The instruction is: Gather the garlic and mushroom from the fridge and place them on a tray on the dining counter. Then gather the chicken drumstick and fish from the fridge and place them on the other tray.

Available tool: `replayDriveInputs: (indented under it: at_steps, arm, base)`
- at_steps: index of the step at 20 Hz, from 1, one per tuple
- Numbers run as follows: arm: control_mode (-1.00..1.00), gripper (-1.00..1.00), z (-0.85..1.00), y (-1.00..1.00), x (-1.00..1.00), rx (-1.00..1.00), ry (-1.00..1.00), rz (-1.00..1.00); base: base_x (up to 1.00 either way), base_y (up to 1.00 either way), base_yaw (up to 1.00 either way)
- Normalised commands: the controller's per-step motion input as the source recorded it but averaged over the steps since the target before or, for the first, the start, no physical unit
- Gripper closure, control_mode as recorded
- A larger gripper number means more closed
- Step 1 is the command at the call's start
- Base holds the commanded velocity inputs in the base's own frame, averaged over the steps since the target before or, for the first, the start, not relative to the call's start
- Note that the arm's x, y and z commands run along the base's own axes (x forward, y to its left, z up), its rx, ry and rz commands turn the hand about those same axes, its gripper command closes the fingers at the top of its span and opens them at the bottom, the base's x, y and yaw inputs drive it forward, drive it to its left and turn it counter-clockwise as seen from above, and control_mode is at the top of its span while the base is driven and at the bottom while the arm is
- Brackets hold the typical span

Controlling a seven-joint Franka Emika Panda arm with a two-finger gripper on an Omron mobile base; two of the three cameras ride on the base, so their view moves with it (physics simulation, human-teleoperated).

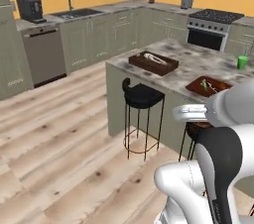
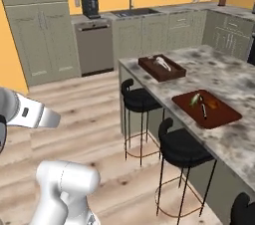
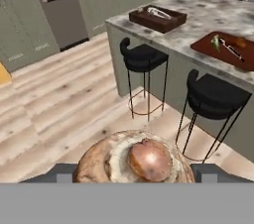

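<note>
1. Brown-and-cream mushroom (image 3: 135,161) sits right at the gripper (image 3: 134,173), wedged between the two dark fingertips (image 3: 62,172). Jaws stand wide and are clamped on its cap, stem end facing the camera. A wide grip makes sense for something this round and bulky.
2. Below and just ahead of the gripper: pale wood floor (image 3: 59,104), nothing in the way. The load is being carried in the air, not set down.
3. Ahead and slightly right: two black stools (image 3: 144,58) tucked against the dining counter (image 3: 208,17). They stick out from its near edge, so my guess is the arm needs to approach high to clear the seat backs.
4. Further ahead-right, on the counter top near its edge: the tray (image 3: 208,44), flat and reddish-brown. It already holds a small green item and a thin dark one; I can't identify either. The mushroom probably goes here. Low rim means an easy drop but little to stop rolling.
5. Ahead, further along the counter: the other tray (image 3: 158,19), dark with tall walls, with a pale slender thing inside, likely a pair of tongs. The walls should keep it from sliding out.
6. Farthest: dishwasher (image 3: 62,15) and wall cabinets at the back.
</note>
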Motion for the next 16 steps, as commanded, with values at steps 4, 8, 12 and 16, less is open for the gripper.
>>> replayDriveInputs:
  at_steps: [4,8,12,16]
  arm:
    - [1.0,1.0,0.0,0.0,0.0,0.0,0.0,0.0]
    - [1.0,1.0,0.0,0.0,0.0,0.0,0.0,0.0]
    - [1.0,1.0,0.0,0.0,0.0,0.0,0.0,0.0]
    - [1.0,1.0,0.0,0.0,0.0,0.0,0.0,0.0]
  base:
    - [0.9,0.7,-0.42]
    - [0.89,0.71,-0.42]
    - [0.89,0.72,-0.41]
    - [0.88,0.72,-0.42]
